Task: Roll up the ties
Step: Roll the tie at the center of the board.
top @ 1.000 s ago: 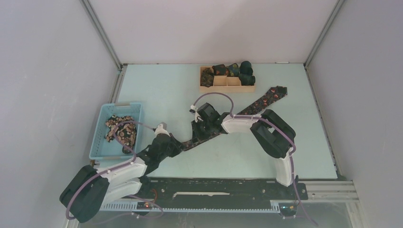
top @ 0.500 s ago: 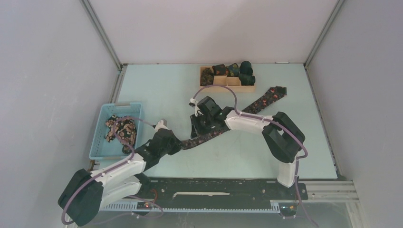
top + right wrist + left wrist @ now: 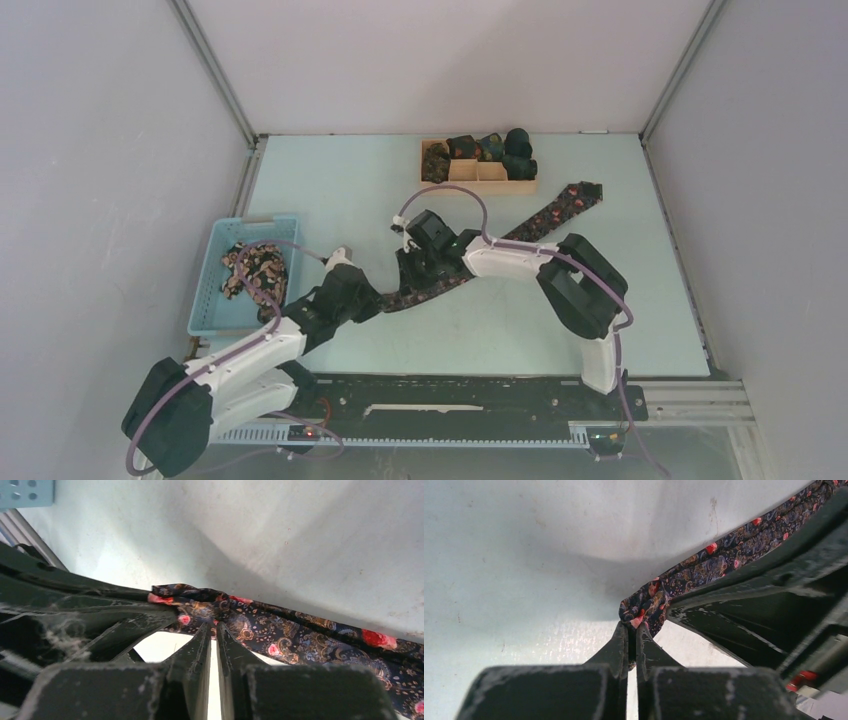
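Observation:
One dark floral tie [image 3: 548, 213] lies diagonally on the pale table, from the middle toward the far right. My left gripper [image 3: 377, 303] is shut on its near, bunched end, which shows in the left wrist view [image 3: 646, 607] just beyond the fingertips [image 3: 621, 635]. My right gripper [image 3: 413, 279] is shut just over the same tie a short way along it. In the right wrist view the tie [image 3: 300, 635] runs off to the right from the closed gripper [image 3: 212, 626]. The two grippers are close together.
A light-blue basket [image 3: 256, 219] at the left holds more crumpled ties [image 3: 255, 272]. A tan wooden divided tray [image 3: 478, 187] at the back holds several rolled ties [image 3: 517, 150]. Grey walls enclose the table on three sides.
Both grippers have risen slightly, the left one still holding the tie. The tie's near end has bunched up between them.

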